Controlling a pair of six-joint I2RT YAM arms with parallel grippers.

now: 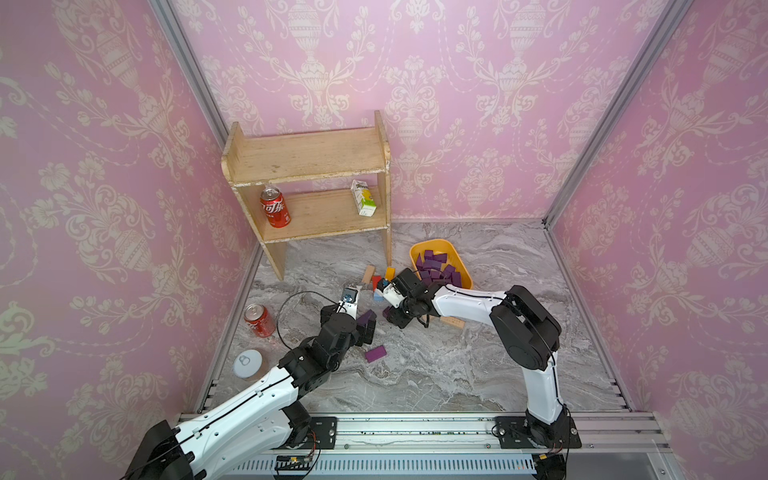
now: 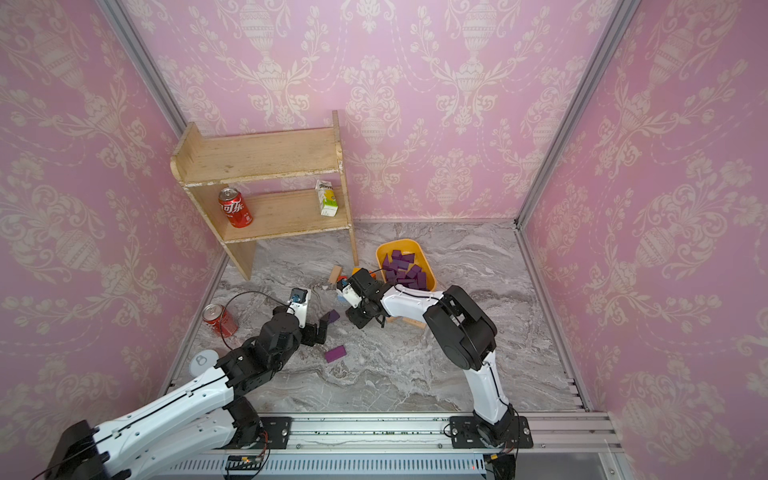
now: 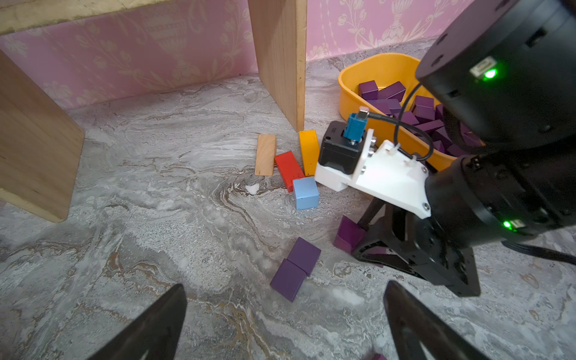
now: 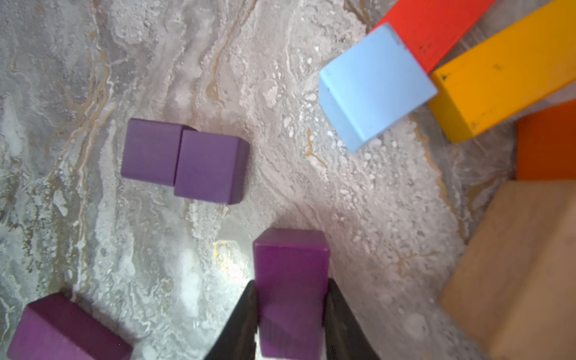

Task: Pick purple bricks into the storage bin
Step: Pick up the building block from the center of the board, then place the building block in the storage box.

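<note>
My right gripper (image 4: 292, 285) clamps one purple brick (image 4: 291, 255) just left of the storage bin (image 1: 417, 249), far right, heaped with purple bricks (image 1: 440, 268). My left gripper (image 3: 285, 285) stands wide before two loose purple cubes (image 3: 296, 268).

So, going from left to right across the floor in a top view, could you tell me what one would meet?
Red cola can on the floor → lone purple brick → storage bin. The white-lidded can, the paired purple bricks and the coloured blocks overlap these, so they are left out.
</note>
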